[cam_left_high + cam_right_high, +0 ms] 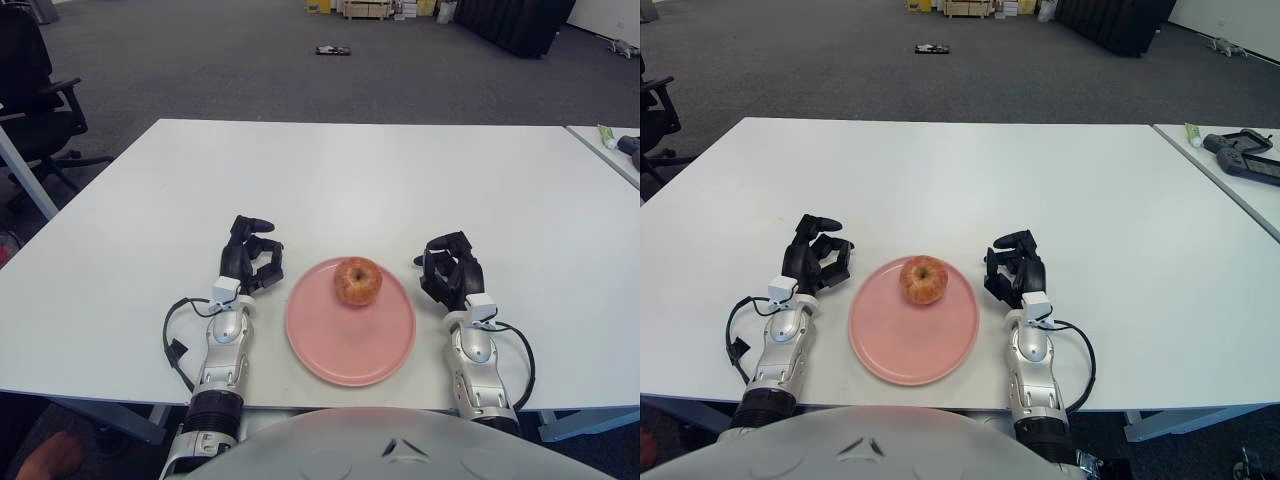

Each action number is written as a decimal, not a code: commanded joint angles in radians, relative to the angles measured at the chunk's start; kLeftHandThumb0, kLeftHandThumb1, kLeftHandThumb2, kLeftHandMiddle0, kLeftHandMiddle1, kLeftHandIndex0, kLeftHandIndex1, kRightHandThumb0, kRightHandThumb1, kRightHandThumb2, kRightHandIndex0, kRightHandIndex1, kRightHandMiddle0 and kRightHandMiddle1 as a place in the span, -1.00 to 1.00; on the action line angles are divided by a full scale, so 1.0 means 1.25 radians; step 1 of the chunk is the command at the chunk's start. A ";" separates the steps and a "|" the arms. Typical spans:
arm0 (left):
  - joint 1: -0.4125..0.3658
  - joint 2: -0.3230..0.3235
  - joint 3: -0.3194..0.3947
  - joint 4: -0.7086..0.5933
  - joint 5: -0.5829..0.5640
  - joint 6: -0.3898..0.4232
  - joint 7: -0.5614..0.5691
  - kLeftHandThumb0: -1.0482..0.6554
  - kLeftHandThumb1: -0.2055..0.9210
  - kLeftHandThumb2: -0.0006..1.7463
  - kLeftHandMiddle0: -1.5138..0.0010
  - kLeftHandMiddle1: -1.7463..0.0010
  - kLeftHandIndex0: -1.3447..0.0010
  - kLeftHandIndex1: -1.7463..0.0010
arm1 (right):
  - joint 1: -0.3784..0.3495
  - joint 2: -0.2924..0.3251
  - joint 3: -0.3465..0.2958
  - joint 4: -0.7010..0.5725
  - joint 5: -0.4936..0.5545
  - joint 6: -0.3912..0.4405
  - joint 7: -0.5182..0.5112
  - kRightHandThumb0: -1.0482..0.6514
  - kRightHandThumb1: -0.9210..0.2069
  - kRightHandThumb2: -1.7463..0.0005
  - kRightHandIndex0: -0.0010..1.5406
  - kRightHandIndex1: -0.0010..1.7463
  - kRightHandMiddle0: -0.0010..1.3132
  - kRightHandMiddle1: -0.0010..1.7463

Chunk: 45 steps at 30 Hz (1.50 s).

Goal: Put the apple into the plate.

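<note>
Apple (358,281) on pink plate (350,355), toward far rim, not centred. Left hand (250,256) just left of plate, fingers loosely curled, nothing held. Right hand (451,270) just right of plate, fingers curled likewise, empty. Both apart from apple; contact between right hand and plate rim hard to judge, probably none. Task looks done. Risks from here: round apple near rim, liable to roll off onto white table (320,180) if either hand nudges the plate while pulling back; light plate likely to slide easily.
</note>
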 commanded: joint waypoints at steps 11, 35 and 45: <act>-0.010 0.006 0.003 0.001 -0.006 -0.002 -0.003 0.22 0.24 0.16 0.21 -0.62 0.46 -1.00 | -0.007 0.012 -0.008 -0.005 -0.007 -0.001 -0.020 -0.22 -0.53 -0.02 -0.30 0.55 -0.46 1.00; -0.020 0.007 0.009 0.024 -0.039 -0.035 -0.037 0.23 0.52 0.00 0.44 -0.81 0.67 -1.00 | -0.011 0.011 -0.014 0.014 -0.022 -0.032 -0.042 -0.17 -0.88 0.29 -0.29 0.38 -0.66 1.00; -0.018 0.008 0.009 0.025 -0.027 -0.037 -0.026 0.23 0.32 0.23 0.42 -0.99 0.64 -0.99 | -0.010 0.014 -0.013 0.008 -0.033 -0.025 -0.062 -0.21 -0.56 0.00 -0.26 0.41 -0.49 1.00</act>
